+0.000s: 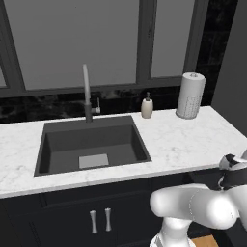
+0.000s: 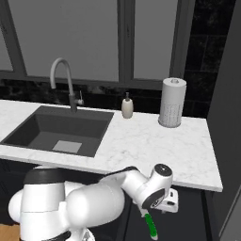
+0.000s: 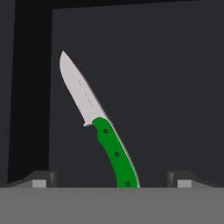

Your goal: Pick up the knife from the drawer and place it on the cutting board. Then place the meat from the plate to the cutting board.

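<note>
Right up close in the hand view lies the knife point(image 3: 103, 131), its bright green handle running down between the two dark fingertips point(image 3: 41, 178) of the claw point(image 3: 111, 180), its short silver blade slanting up and to the left over a dark surface that I take for the drawer point(image 3: 166, 87) floor. Those tips stand well apart on either side of the handle and touch nothing, so the claw is spread wide and released. From the right base view the white arm bends low in front of the dark cabinets, below the edge of the marble tabletop point(image 2: 155, 146), and the claw point(image 2: 160, 207) points downward with the green knife point(image 2: 150, 227) just beneath it. Up on the tabletop sit a dark sink point(image 2: 61, 129) with a curved faucet point(image 2: 63, 80), a small soap dispenser point(image 2: 127, 106) beside it, and a paper towel roll point(image 2: 172, 102) farther right near the wall. Left base view shows two silver cabinet handles point(image 1: 100, 220) under the sink.
</note>
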